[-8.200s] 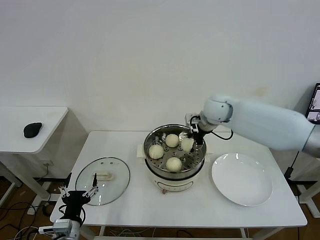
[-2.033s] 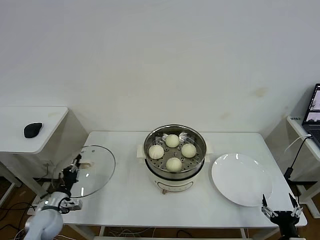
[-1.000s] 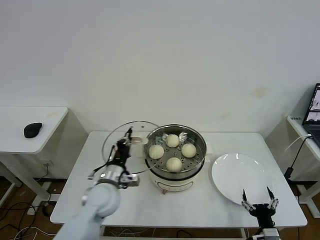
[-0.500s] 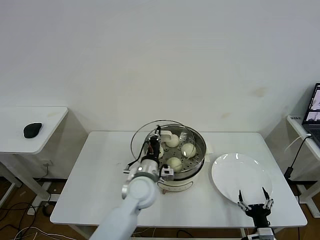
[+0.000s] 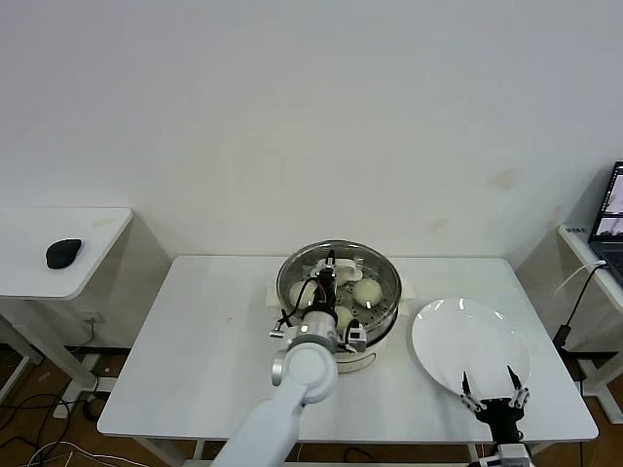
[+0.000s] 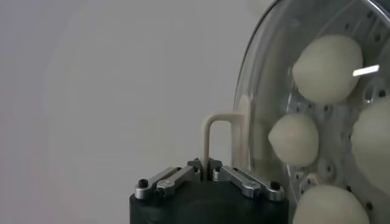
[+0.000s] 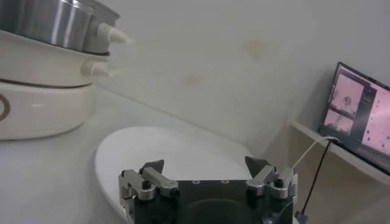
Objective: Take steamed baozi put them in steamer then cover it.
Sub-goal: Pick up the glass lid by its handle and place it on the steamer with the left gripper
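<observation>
Four steamed baozi (image 5: 366,291) inside the one steamer (image 5: 383,313), at the middle of the white counter (image 5: 204,341); in the head view only about three visible, partly behind the arm and glass. One cover (image 5: 311,268), clear glass with a cream handle (image 6: 226,141), held just over the steamer mouth. One white plate (image 5: 472,348) to the right of the steamer, apart from it. One dark mouse (image 5: 63,253) on the side counter (image 5: 88,226) far left. Left hand (image 5: 331,275) pinched narrow on the cover's handle, directly above the basket. Right hand (image 5: 494,402) spread wide, holding nothing, low at the counter's near edge beside the plate. Half a second back: cover and left hand a little further left, overlapping all but the steamer's right edge; one second back, clear of the steamer to its left; now centred over it. Right hand nearly unchanged over that half second. Left wrist view: fingertips (image 6: 195,168) closed on the handle's loop and all four buns (image 6: 294,139) seen through the glass, not so clear from the head. Right wrist view: steamer's cream base (image 7: 42,97) from the side, plate rim (image 7: 158,149) just beyond the open fingers (image 7: 152,167), and a lit laptop screen (image 7: 362,109).
</observation>
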Available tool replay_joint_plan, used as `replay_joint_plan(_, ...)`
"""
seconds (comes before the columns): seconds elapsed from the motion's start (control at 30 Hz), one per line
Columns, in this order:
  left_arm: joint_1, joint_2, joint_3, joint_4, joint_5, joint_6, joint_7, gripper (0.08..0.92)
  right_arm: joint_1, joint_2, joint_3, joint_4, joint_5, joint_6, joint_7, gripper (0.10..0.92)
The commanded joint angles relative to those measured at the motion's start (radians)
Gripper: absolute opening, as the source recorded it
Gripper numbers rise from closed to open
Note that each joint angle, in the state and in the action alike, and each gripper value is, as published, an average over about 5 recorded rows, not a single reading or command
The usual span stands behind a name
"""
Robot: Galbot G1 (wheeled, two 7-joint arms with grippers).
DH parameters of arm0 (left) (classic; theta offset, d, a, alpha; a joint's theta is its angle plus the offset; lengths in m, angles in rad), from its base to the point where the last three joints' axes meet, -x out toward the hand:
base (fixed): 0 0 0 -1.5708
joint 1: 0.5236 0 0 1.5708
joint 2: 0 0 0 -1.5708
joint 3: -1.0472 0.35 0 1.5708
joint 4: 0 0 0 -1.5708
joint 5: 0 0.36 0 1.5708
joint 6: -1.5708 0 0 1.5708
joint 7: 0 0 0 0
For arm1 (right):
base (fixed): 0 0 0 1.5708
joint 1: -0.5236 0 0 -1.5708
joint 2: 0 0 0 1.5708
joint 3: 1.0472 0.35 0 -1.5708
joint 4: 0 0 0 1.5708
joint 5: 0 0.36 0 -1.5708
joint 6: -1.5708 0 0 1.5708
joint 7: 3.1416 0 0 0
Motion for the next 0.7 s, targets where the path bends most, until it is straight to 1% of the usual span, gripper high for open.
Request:
replay_joint_plan(0.03,-0.008,-0.056,0.009,0.049,0.052,0.001,0.0,0.139,0.002,0.0,-0.002,-0.01,-0.003,0.002,0.002,0.823)
replay_joint_plan(0.7,-0.01,-0.058,-0.011,0.08,0.053,-0.008,-0.013,0.139,-0.003,0.001,-0.008,-0.017,-0.01,0.006,0.0,0.823)
